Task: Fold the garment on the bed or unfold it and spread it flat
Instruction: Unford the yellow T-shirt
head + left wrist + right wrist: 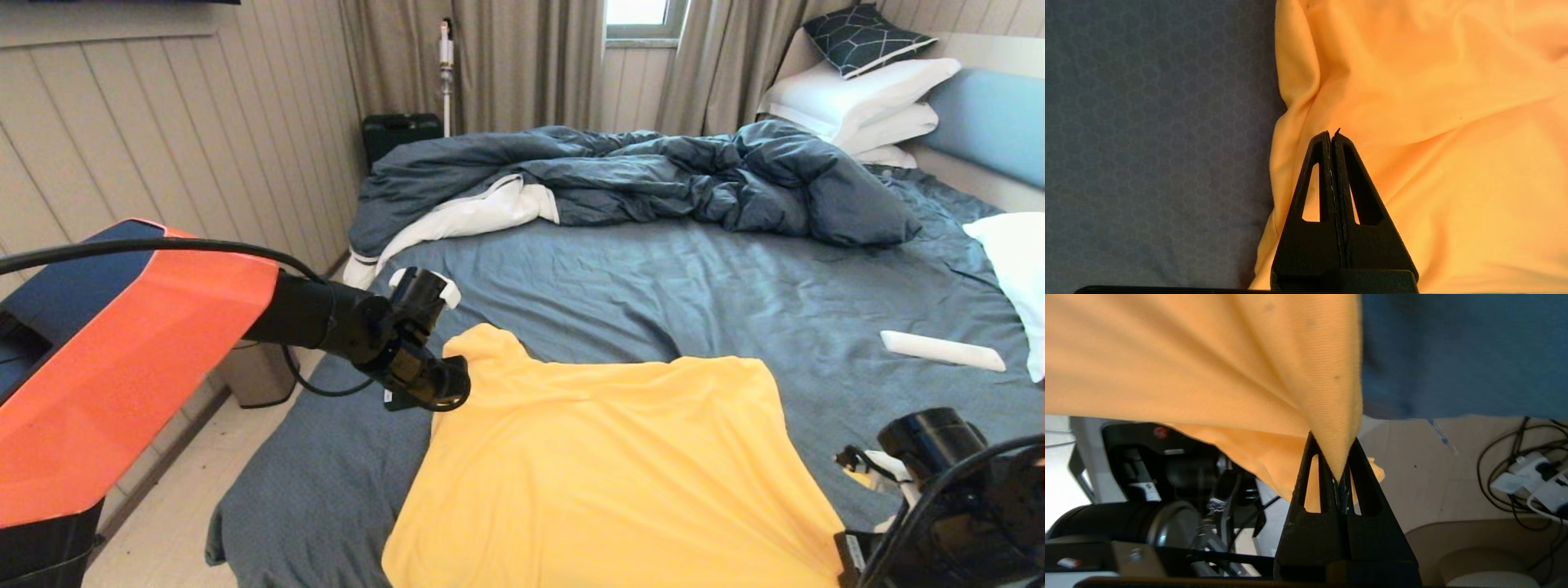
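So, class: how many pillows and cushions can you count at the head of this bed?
5, at least. One dark patterned cushion tops a stack of three white pillows by the headboard. Another white pillow lies at the view's right edge. More may be hidden.

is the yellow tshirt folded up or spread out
Spread out: the T-shirt lies mostly open on the bed, one corner pinched by the right gripper.

The yellow garment [620,465] runs off the bottom edge of the head view, so its lower hem is unseen. The right gripper [1340,477] sits cropped at that view's lower right corner, its fingertips out of sight there. A small white object [943,350] on the bed [653,286] is too small to identify
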